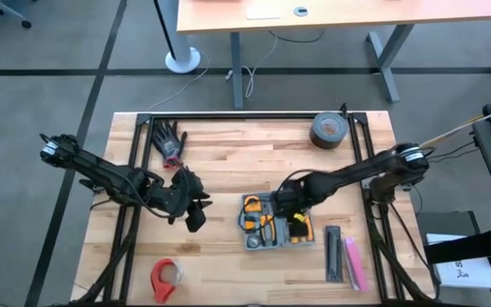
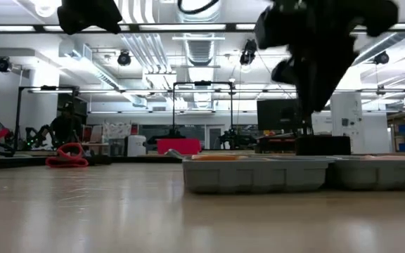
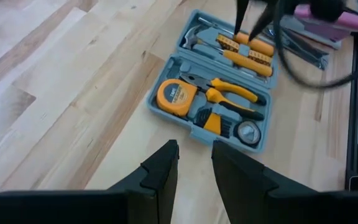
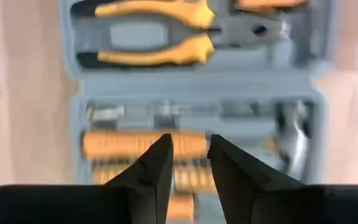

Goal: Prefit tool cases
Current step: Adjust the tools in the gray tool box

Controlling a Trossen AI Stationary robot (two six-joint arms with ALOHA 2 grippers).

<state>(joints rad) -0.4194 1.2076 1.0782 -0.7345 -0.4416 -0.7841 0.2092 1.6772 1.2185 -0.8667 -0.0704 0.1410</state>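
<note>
Narrowly parted, empty, the right end effector (image 4: 189, 155) hovers above the open blue-grey plastic tool case (image 1: 275, 222), at five o'clock on the wooden surface (image 1: 228, 145), apparently seating yellow-handled tools. Left end effector (image 3: 194, 163), slightly apart, waits nearby.

Left arm reaches in from its side, left end effector (image 3: 194, 163) hanging above bare counter with its fingers (image 3: 160, 171) a narrow gap apart, nothing between them. Right arm stretches in low, right end effector (image 4: 189, 158) pointed down, fingers (image 4: 156, 165) likewise slightly apart.
</note>
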